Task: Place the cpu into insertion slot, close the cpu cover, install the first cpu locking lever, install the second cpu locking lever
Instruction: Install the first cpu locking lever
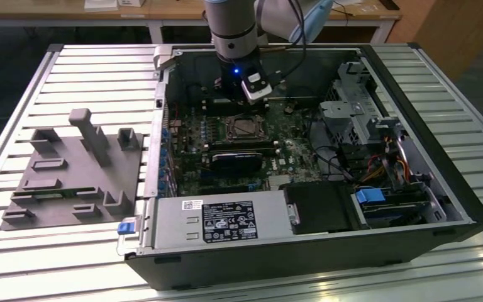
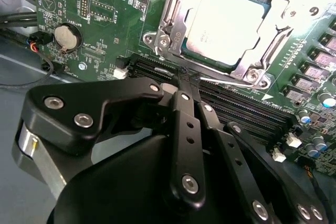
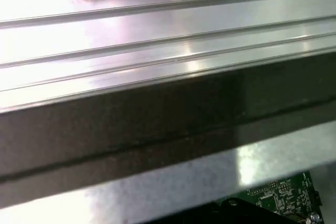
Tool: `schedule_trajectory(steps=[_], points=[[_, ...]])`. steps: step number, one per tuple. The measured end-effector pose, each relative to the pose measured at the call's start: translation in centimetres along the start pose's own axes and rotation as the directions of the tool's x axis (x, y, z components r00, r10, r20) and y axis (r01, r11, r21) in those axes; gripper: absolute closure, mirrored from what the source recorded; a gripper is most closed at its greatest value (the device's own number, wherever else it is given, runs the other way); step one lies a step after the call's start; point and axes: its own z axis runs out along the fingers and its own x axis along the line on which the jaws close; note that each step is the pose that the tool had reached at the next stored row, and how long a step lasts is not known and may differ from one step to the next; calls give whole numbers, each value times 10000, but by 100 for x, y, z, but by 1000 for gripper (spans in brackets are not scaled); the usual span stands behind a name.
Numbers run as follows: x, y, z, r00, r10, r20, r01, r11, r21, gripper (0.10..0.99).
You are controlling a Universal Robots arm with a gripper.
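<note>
One step looked done: the cpu (image 2: 226,22) lay flat in the slot (image 2: 176,24) on the green motherboard (image 2: 110,9), inside the open computer case (image 1: 392,75) on the slatted table (image 1: 73,69). The cover (image 2: 249,69) seemed to be down around the chip, though I could not tell whether either locking lever was latched. The gripper (image 2: 186,82) hung just beside the socket, over the black memory slots (image 2: 231,106), its fingers (image 2: 184,129) pressed together on nothing. A white-labelled power supply (image 1: 224,220) sat nearest; its print was too small to read.
</note>
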Motion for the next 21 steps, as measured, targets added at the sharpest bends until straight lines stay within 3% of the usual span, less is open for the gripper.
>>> schedule_trajectory(steps=[21], points=[[9, 2, 35, 10000, 2, 22, -2, 10000, -32, 984]])
